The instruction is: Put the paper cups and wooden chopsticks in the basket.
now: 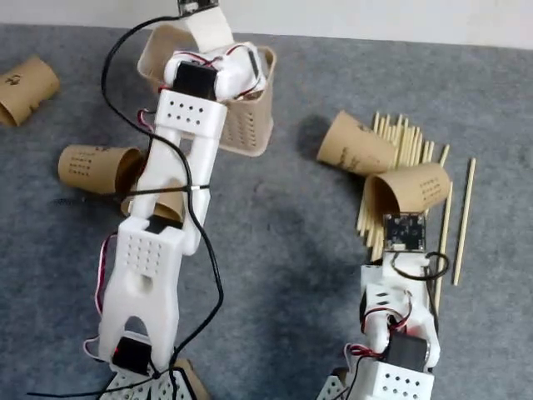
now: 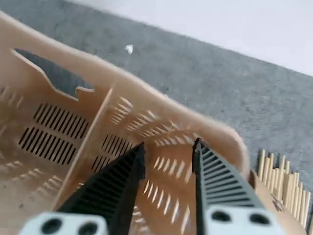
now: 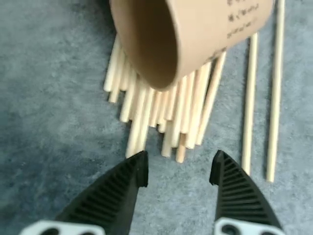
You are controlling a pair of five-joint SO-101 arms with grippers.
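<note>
Five paper cups (image 1: 354, 143) (image 1: 412, 187) (image 1: 93, 167) (image 1: 25, 87) (image 1: 160, 206) (one half hidden), one basket (image 1: 250, 133), heaped chopsticks (image 1: 408, 143), two loose

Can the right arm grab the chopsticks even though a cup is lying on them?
Probably yes. The right gripper is open just short of the wooden chopsticks, whose near ends stick out bare from under the paper cup; nothing lies between.

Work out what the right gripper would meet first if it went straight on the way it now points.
The right gripper would most likely meet the near ends of the wooden chopsticks first; the tipped paper cup lies on them farther on. Depth is unclear.
</note>
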